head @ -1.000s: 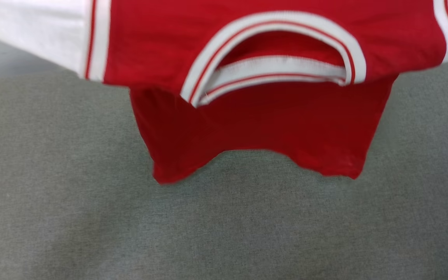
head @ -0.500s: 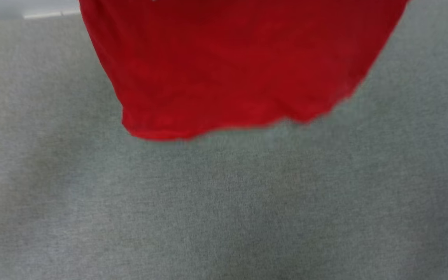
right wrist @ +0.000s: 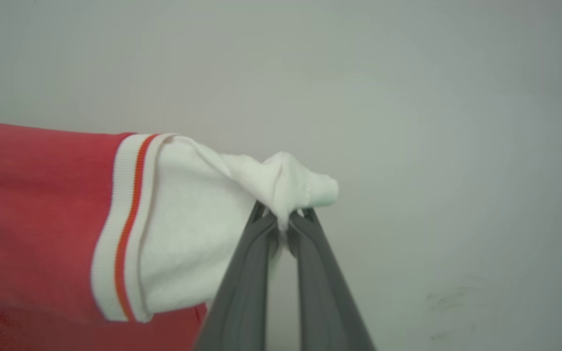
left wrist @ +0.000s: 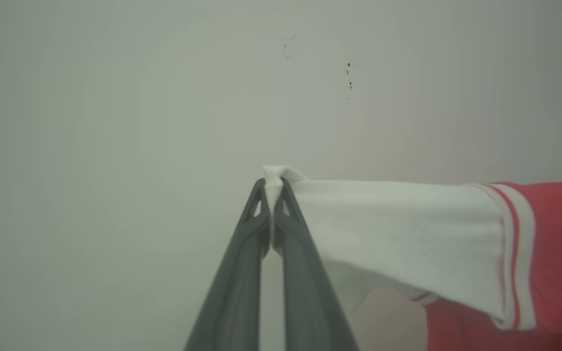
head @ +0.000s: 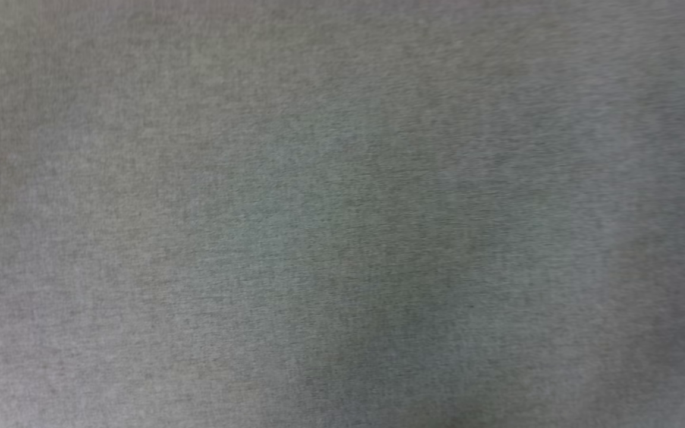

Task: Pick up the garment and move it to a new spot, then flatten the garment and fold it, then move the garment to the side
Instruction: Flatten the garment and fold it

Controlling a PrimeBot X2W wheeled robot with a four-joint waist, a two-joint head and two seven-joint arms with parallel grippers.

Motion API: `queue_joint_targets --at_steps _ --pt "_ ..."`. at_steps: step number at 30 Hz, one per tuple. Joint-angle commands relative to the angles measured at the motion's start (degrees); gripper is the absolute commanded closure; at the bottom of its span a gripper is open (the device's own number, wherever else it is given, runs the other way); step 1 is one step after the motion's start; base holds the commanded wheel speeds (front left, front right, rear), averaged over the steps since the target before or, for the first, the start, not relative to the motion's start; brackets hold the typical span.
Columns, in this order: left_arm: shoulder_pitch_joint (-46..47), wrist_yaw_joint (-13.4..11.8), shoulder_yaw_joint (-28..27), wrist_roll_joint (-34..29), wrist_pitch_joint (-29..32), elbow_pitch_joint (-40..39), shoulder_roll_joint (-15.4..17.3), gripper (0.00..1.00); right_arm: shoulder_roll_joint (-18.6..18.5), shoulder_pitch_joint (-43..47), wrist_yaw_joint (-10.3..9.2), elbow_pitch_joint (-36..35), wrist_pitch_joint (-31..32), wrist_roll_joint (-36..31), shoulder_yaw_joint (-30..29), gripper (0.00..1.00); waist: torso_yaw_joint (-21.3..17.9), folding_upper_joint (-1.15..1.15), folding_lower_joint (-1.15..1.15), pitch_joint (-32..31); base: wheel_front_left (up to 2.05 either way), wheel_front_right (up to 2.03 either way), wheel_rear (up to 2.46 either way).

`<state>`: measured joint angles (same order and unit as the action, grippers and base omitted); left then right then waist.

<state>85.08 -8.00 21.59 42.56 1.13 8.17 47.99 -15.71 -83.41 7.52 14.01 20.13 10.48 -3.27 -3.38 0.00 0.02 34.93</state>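
The garment (left wrist: 554, 243) is a red shirt with white sleeves and red-white striped trim. In the left wrist view my left gripper (left wrist: 272, 187) is shut on the tip of one white sleeve (left wrist: 398, 234), which stretches off to the right. In the right wrist view my right gripper (right wrist: 283, 219) is shut on the bunched end of the other white sleeve (right wrist: 188, 234), with the red body (right wrist: 32, 219) spreading to the left. The garment hangs stretched between both grippers, in front of a pale wall. The lettering is hidden.
The head view looks down on a grey fabric surface (head: 342, 238). Behind the grippers stands a plain pale wall (left wrist: 115, 122) with a few small dark specks (left wrist: 349, 80).
The red garment has slid up and out of the top of the head view, leaving the grey surface. Whether the camera or the garment moved, I cannot tell.
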Motion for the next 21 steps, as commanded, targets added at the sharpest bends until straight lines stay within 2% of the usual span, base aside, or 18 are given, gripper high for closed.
queue_joint_targets --at_steps 1,5,12,16,21 --pt "1.12 0.32 0.29 -0.34 -0.96 1.46 -0.88 1.00 0.42 -0.96 -0.06 1.48 -1.45 -0.79 -0.45 1.00 1.13 0.00 -0.02 1.30 0.00 0.00 0.00" --pt "-0.20 1.94 2.11 -0.34 -3.76 6.44 -4.07 1.00 1.74 0.87 -0.06 6.71 -4.74 -1.59 -0.07 1.00 2.18 0.00 -0.02 2.09 0.00 0.00 0.00" --pt "-10.98 3.37 6.09 0.38 -8.34 11.46 -8.20 1.00 1.61 10.62 -0.06 13.09 -6.65 -0.22 2.59 1.00 3.49 0.00 -0.02 0.00 0.00 0.00 0.00" --pt "-20.15 3.00 7.99 1.01 -10.68 12.57 -8.48 1.00 0.54 17.66 -0.05 15.07 -5.07 2.08 4.64 1.00 3.72 0.00 -0.02 -3.04 0.00 0.00 0.00" --pt "-32.67 1.68 10.43 1.71 -11.72 12.49 -8.13 1.00 -2.87 27.12 -0.06 15.50 -0.17 5.80 7.87 1.00 4.00 0.00 -0.02 -8.30 0.00 0.00 0.00"
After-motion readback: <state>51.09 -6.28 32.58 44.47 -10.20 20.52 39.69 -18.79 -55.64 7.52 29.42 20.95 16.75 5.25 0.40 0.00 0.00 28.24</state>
